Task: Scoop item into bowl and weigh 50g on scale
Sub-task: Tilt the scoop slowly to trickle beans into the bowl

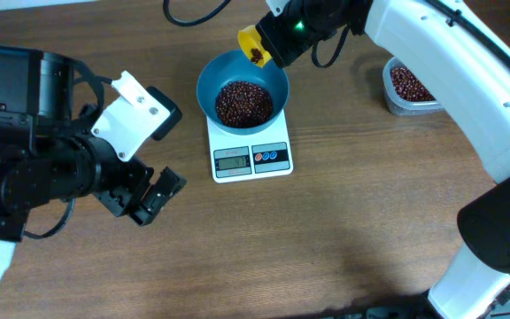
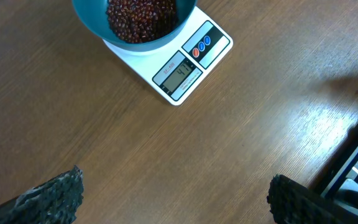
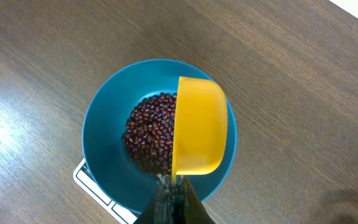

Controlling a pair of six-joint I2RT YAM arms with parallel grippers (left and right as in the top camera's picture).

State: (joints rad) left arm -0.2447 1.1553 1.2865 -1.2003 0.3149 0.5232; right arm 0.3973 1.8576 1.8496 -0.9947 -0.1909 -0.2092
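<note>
Left end effector point(image 1: 149, 197): parked at left over bare desk point(image 1: 343, 221), fingers spread wide, holding nothing.

Centre: bowl point(image 1: 209, 84) sits on the scale point(image 1: 253, 159), beans point(image 1: 243, 103) heaped in its bottom.

My right end effector point(image 3: 173, 200) clamps the handle of the yellow scoop point(image 3: 197, 134), which is tipped over the bowl's rim. My judgement for doing this well: trickle with small wrist rolls, pause so the readout settles, and approach 50g from below.

Far right: tub point(image 1: 398, 106) of spare beans.

- Display digits are too blurred to read surely.
- The scoop's load is hidden from the wrist camera.
- My right fingers are cut off at the frame bottom.
</note>
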